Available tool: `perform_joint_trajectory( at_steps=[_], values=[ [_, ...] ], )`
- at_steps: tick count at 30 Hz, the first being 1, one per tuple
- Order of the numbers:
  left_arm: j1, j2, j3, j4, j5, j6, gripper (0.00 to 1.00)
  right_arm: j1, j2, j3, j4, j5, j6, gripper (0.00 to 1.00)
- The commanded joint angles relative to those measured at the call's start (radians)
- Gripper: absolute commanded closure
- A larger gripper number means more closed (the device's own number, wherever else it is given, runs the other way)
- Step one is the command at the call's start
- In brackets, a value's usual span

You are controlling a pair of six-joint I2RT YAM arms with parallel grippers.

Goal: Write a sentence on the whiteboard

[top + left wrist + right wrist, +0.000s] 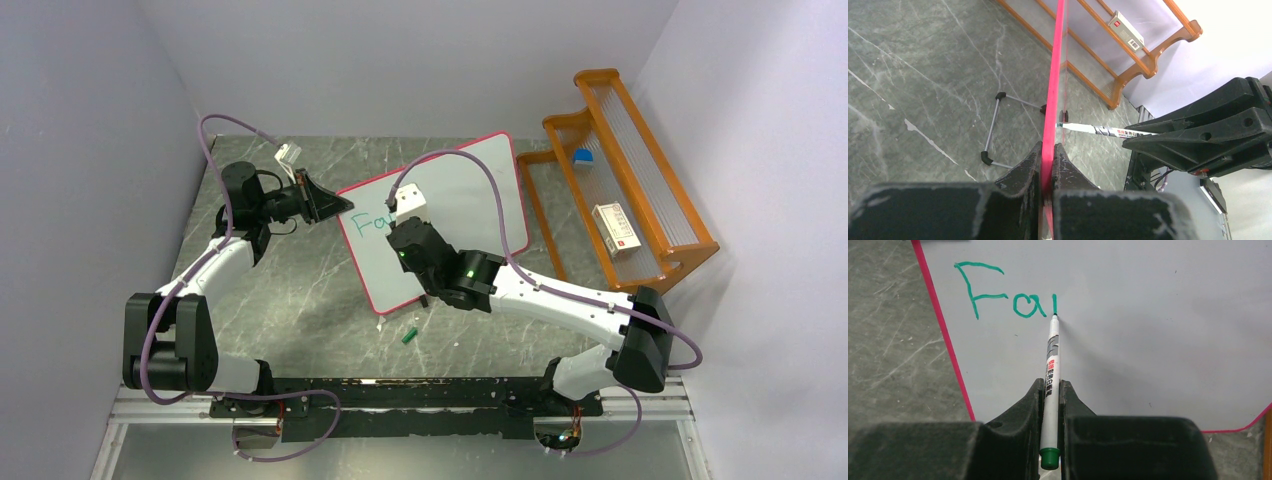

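Whiteboard (462,200) seemingly leans back, long axis left-right.

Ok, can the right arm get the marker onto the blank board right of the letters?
Probably yes: the right gripper holds the marker tip on the whiteboard beside the letters, and the surface right of them is bare.

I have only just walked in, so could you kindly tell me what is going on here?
The left fingers clamp the pink frame of the whiteboard. The right fingers grip a green marker, its tip on the board at the end of the green letters "Fai", so little is written yet. A small green piece, likely the cap, lies on the table near the board.
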Motion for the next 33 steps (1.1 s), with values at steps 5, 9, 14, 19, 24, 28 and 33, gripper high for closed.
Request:
perform_joint_trajectory(
  at_steps=[5,9,14,19,24,28,33],
  values=[
    [-0.026,0.018,-0.005,-0.074,0.009,0.041,0.95,-0.01,-0.046,-0.015,0.055,-0.006,-0.001,1.0],
    [-0.026,0.017,-0.004,-0.078,0.009,0.044,0.95,-0.009,-0.049,-0.009,0.082,-0.002,-0.015,1.0],
    [-0.026,0.017,-0.004,-0.079,0.009,0.045,0.95,-0.01,-0.041,-0.006,0.106,0.01,-0.027,1.0],
    [-0.026,0.018,-0.005,-0.074,0.011,0.042,0.95,-0.01,-0.028,0.004,0.116,0.014,-0.034,1.0],
    [-0.026,0.018,-0.005,-0.073,0.01,0.042,0.95,-0.01,-0.012,0.006,0.125,0.022,-0.043,1.0],
    [-0.026,0.018,-0.005,-0.071,0.011,0.039,0.95,-0.01,0.004,0.009,0.127,0.026,-0.048,1.0],
    [-0.026,0.018,-0.007,-0.066,0.016,0.036,0.95,-0.013,0.018,0.012,0.125,0.032,-0.051,1.0]
  ],
)
